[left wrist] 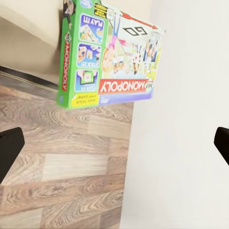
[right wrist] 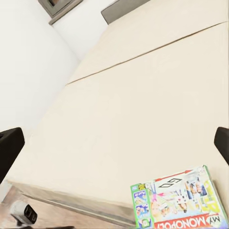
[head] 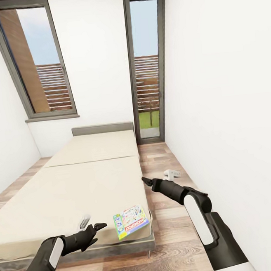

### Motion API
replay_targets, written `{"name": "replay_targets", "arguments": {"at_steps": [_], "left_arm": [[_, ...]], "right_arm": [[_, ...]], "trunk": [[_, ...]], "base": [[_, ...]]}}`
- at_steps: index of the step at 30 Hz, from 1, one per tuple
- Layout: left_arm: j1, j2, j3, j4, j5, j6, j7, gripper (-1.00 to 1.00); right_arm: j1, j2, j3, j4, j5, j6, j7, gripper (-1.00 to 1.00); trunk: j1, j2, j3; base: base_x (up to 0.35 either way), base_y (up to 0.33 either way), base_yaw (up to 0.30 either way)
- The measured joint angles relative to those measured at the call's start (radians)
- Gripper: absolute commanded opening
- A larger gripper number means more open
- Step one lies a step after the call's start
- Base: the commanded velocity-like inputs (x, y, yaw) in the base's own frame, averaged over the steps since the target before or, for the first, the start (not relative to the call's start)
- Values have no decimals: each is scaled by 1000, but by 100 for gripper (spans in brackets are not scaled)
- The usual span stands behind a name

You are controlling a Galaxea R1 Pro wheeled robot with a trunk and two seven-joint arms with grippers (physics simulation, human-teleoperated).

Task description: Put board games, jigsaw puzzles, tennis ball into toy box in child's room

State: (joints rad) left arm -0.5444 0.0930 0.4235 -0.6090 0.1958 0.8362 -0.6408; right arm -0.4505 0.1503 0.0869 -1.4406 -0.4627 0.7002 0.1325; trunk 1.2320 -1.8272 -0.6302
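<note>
Currently my left gripper [head: 96, 229] and right gripper [head: 145, 180] both hang spread wide, holding nothing. Monopoly board game [head: 131, 221] lies flat on the bed [head: 74, 187], at its near right corner, slightly overhanging the wood floor [head: 171, 248].

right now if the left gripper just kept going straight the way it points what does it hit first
Probably the Monopoly box at the bed's near corner. The left gripper is open and aims roughly at it, though its wrist view centres lower, on the wood floor, so it may pass under the box.
</note>
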Motion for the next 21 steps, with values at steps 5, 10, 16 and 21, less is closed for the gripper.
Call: {"name": "replay_targets", "arguments": {"at_steps": [5,10,16,21], "left_arm": [[0,1,0,0,0,-1,0,100],[0,2,0,0,-1,-2,0,100],[-1,1,0,0,-3,-3,0,100],[0,1,0,0,-3,-4,-1,100]], "right_arm": [[10,-1,-10,4,-1,-2,110,100],[13,-1,-23,7,-1,-5,153,100],[14,-1,-28,9,-1,-7,166,100],[14,-1,-29,10,-1,-7,166,100]], "trunk": [[19,-35,-16],[38,-70,-31],[61,-112,-50],[81,-147,-66]], "base": [[0,0,0],[0,0,0],[0,0,0],[0,0,0]]}}
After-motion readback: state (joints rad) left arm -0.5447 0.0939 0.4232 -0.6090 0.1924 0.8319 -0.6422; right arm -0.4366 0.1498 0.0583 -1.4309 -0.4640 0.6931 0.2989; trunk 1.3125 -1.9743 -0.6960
